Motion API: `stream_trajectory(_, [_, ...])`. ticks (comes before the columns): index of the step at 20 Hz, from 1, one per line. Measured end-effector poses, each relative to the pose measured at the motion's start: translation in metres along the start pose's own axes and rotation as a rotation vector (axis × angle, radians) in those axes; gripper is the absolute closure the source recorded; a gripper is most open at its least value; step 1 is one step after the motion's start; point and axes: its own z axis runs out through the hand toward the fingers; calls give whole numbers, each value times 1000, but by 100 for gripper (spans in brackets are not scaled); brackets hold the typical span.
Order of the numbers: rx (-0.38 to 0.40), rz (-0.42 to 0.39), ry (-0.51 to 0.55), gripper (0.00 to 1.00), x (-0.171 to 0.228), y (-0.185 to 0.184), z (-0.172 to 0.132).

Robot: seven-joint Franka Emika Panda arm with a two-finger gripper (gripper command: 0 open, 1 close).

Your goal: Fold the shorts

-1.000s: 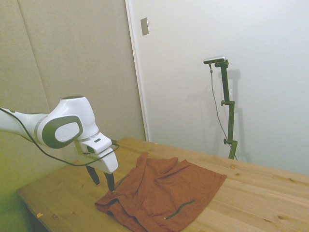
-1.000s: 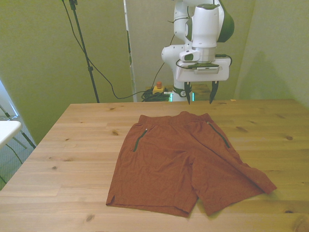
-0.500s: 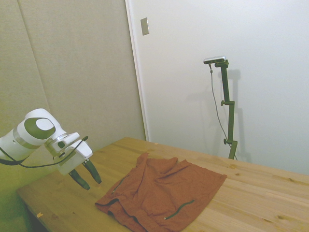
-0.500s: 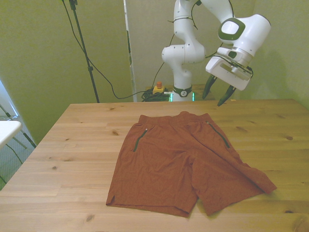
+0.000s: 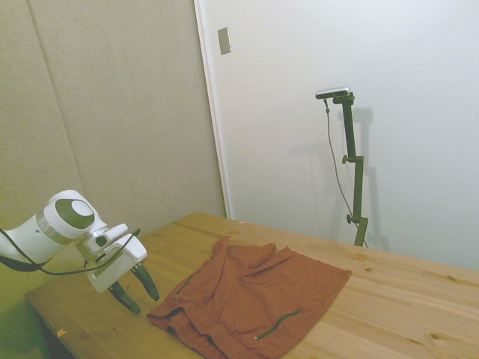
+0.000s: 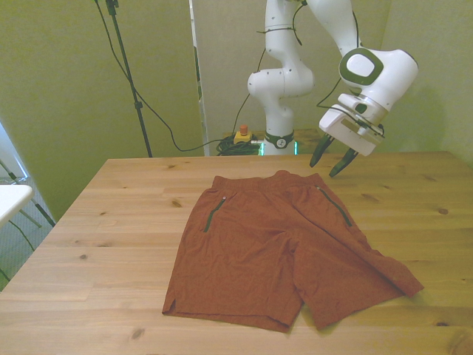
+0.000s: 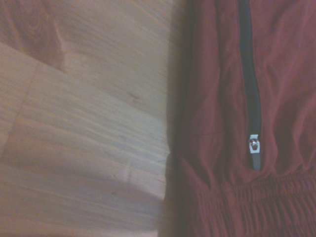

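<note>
Shorts (image 6: 284, 248) lie spread flat and unfolded on the tabletop (image 6: 111, 222), reaching from the near edge up to a waistband just beside the claw (image 6: 330, 157). Claw hangs open and empty above the waistband's corner. By my judgement, every fold remains undone.

The arm (image 6: 295, 70) is glossy white with rounded joints and grey-green round caps at the wrist. A thin black cable (image 5: 45, 265) loops along it. Two slim dark fingers (image 6: 319, 151) end the white gripper (image 6: 330, 158).
</note>
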Motion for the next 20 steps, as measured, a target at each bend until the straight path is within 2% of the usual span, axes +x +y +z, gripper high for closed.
stream_trajectory(7, [-57, 16, -18, 0, 30, 4, 28])
stream_trajectory(8, [-60, 21, -22, 100, 35, 4, 31])
stream_trajectory(20, [-60, 16, -29, 100, 35, -5, 33])
